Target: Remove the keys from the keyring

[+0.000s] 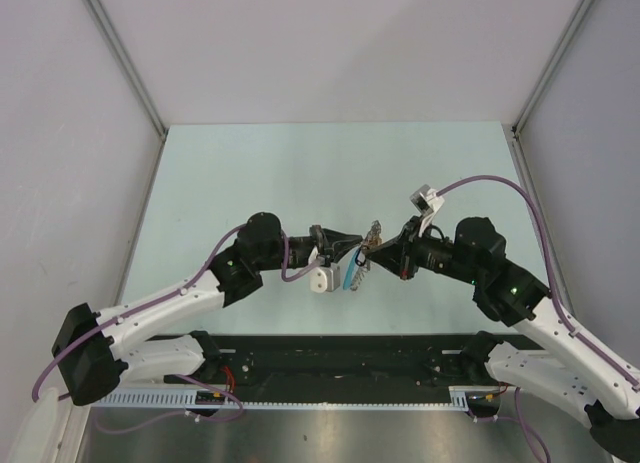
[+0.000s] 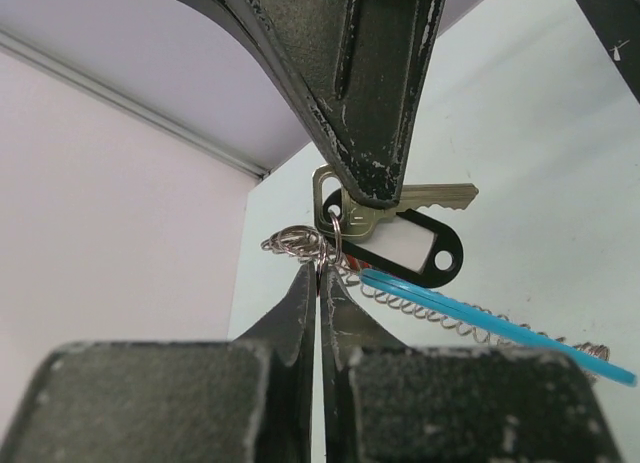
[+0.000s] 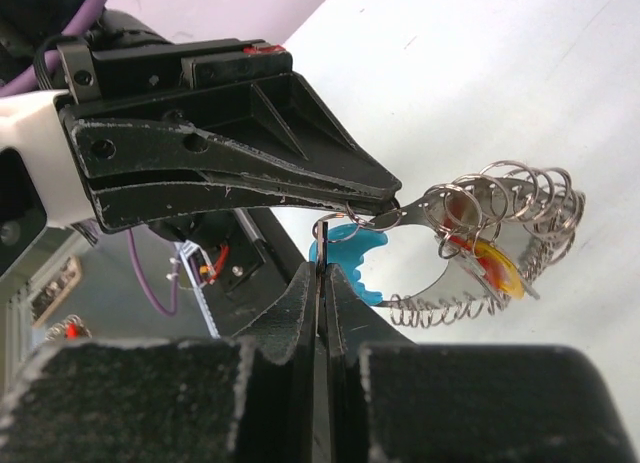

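Observation:
My two grippers meet above the table's middle. The left gripper [image 1: 356, 246] is shut on the thin wire keyring [image 2: 331, 245], with its jaws pressed together at the ring [image 2: 322, 269]. The right gripper [image 1: 381, 251] is shut on a silvery-brown key [image 2: 430, 196], which shows edge-on between its jaws [image 3: 322, 245]. A black tag with a white label [image 2: 415, 248], a wire coil [image 3: 515, 198] and a stiff bright blue tag [image 2: 500, 326] hang from the ring. The blue tag also shows in the top view [image 1: 352, 275]. Any other keys are hidden behind the fingers.
The pale green table [image 1: 250, 173] lies under the grippers, with grey walls on three sides. A red and yellow tag [image 3: 492, 261] hangs among the coil rings. A black rail with cables [image 1: 340, 358] runs along the near edge between the arm bases.

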{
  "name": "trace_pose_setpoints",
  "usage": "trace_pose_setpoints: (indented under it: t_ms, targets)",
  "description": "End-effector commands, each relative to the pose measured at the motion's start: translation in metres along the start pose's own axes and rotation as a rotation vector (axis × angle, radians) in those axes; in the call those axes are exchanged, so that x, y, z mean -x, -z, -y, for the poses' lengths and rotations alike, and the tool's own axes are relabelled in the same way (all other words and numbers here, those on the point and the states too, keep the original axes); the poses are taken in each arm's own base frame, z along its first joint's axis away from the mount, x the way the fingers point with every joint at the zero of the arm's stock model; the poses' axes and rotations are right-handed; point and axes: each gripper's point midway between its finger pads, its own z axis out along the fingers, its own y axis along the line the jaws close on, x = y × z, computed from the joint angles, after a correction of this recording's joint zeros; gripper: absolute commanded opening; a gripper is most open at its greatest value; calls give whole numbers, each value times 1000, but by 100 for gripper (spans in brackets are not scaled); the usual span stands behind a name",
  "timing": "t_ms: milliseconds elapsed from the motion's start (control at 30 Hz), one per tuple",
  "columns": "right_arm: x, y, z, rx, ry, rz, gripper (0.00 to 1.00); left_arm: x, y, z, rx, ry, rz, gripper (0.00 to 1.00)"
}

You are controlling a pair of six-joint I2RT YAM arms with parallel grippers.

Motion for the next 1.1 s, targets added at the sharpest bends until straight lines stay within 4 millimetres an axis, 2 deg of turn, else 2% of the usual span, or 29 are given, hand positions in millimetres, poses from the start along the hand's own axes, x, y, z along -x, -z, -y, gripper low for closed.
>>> trace_pose_setpoints:
  t_ms: [0,67,200,500,667,800,933,1067]
  targets:
    - [41,20,-48,166,-29,114,0,-22,7,-22,113,-1,-110,0]
    - [41,19,-47,151,-92,115,0,-23,8,-23,123,17,-117,0]
    - [44,15,-25,19,-273,155,0,-25,8,-32,164,54,-136,0]
    - [46,11,-33,74,-356,179,0,-31,5,-35,177,94,-169,0]
    - [39,19,-22,34,-139,173,0,-37,5,-30,152,85,-194,0]
    - [28,25,-8,-8,141,145,0,-37,3,-26,135,100,-186,0]
    - [24,24,3,-40,301,118,0,-37,1,-27,148,132,-181,0]
    - [15,24,2,-21,418,81,0,-38,1,-30,176,147,-182,0]
